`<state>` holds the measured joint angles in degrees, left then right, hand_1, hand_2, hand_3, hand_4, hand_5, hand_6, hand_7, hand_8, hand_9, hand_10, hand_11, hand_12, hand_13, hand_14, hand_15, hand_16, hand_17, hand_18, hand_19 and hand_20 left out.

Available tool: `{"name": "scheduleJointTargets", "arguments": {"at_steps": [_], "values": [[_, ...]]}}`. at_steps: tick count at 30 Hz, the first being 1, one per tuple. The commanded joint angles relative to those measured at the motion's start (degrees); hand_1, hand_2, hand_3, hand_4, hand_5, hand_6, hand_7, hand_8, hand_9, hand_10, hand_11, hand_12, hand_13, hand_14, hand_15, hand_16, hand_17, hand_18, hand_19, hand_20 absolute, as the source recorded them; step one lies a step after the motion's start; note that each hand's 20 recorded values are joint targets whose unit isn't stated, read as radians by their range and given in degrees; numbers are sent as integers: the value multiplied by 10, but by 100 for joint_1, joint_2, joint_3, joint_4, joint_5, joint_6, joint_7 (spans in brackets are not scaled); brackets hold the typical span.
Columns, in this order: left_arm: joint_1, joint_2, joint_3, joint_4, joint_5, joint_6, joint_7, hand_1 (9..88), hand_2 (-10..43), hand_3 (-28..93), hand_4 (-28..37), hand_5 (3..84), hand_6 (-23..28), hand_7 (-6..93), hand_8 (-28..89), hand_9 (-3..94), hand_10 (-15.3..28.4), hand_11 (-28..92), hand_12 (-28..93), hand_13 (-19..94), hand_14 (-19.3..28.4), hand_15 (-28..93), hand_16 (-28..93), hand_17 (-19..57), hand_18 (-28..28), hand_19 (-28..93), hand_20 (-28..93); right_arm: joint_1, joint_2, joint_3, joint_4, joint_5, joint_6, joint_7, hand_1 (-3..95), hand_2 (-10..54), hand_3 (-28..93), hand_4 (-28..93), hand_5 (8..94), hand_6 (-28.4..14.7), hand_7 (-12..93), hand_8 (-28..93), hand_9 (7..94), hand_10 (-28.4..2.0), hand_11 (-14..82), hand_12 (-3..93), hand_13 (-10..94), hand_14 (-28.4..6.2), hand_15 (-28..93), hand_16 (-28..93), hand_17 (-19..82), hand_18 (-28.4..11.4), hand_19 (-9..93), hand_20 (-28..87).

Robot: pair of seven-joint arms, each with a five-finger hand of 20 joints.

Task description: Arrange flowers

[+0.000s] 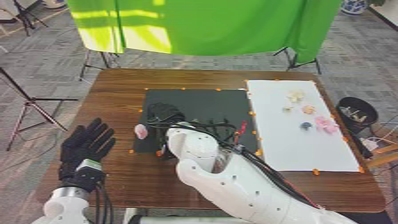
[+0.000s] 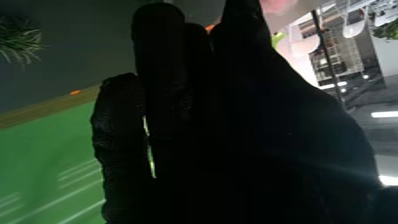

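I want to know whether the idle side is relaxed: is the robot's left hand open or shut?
Open: in the head view the left hand has its fingers straight and slightly apart, curled round nothing.

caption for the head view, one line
Flower arranging: the right hand over the dark mat beside a pink flower, more flowers on the white sheet, the left hand open.

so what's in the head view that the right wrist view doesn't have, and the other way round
Head view: the left robot hand, the dark blue flower, the pale yellow flower and the black bin beside the table.
Right wrist view: bright ceiling lights.
Both: the right robot hand, the dark mat and the green cloth.
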<state>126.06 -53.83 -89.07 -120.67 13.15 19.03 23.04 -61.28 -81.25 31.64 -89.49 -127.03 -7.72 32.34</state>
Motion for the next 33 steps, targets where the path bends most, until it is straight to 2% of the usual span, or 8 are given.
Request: {"name": "scheduleJointTargets", "arguments": {"at_steps": [1,3,7,13,16,22,25,33], "values": [[14,3,-16,-16,-173,114,121,277,158,717,-278,429,100,149,-82,342,162,282,118,245,171,436,-76,-63,150,363,88,-57,55,204,-171,-53,97,-671,569,-95,747,-271,681,-14,165,-37,692,-129,110,145,722,-77,381,400,383,-206,864,293],[37,28,-46,-35,-163,214,215,236,183,703,-281,426,99,146,-82,335,166,276,117,233,170,427,-77,-64,150,362,87,-72,4,374,-211,-59,-342,-1045,518,-90,793,-263,602,-11,175,-115,610,-130,103,135,646,-100,446,344,353,-197,851,296],[67,64,-61,-59,-200,308,309,215,205,663,-282,419,98,142,-81,319,164,266,119,214,164,415,-74,-65,150,359,87,-88,-129,593,-188,-204,-1008,-1644,400,47,865,-223,469,-10,157,-127,478,-122,65,118,521,-137,470,201,288,-201,792,301],[88,105,-37,-94,-234,356,403,207,204,670,-283,406,99,139,-79,313,163,264,121,204,162,401,-72,-68,145,352,86,-30,-409,776,-63,-1249,-2179,-2554,306,107,889,-204,436,-9,142,-120,433,-110,50,105,367,-142,217,182,146,-189,548,246],[74,95,-9,-102,-193,334,355,205,202,674,-283,406,99,140,-78,313,163,264,121,203,162,400,-70,-68,145,354,87,-24,-484,760,8,-1551,-2172,-2628,265,130,877,-208,411,-8,125,-115,393,-108,39,99,281,-147,88,214,66,-182,445,215],[65,119,19,-97,-221,334,360,205,197,683,-283,405,99,142,-79,313,164,265,122,205,164,403,-68,-68,146,354,88,-9,-584,806,121,-1914,-2478,-2763,228,160,850,-211,392,-22,108,-105,357,-117,29,97,216,-152,24,239,21,-173,409,188],[-9,113,40,-49,-169,273,231,206,196,682,-283,405,100,142,-79,313,164,267,123,205,164,403,-68,-68,146,354,88,-39,-589,818,149,-1964,-2699,-2639,215,161,845,-211,394,-25,101,-105,352,-121,28,96,178,-149,-14,244,23,-151,354,154],[60,125,-45,-43,-141,169,277,221,178,703,-283,409,99,147,-79,320,162,271,123,219,166,411,-67,-69,148,358,89,-47,-499,777,98,-1807,-2615,-2459,167,153,840,-209,479,-39,120,-107,416,-139,55,118,200,-147,-21,265,23,-144,321,132]]}}
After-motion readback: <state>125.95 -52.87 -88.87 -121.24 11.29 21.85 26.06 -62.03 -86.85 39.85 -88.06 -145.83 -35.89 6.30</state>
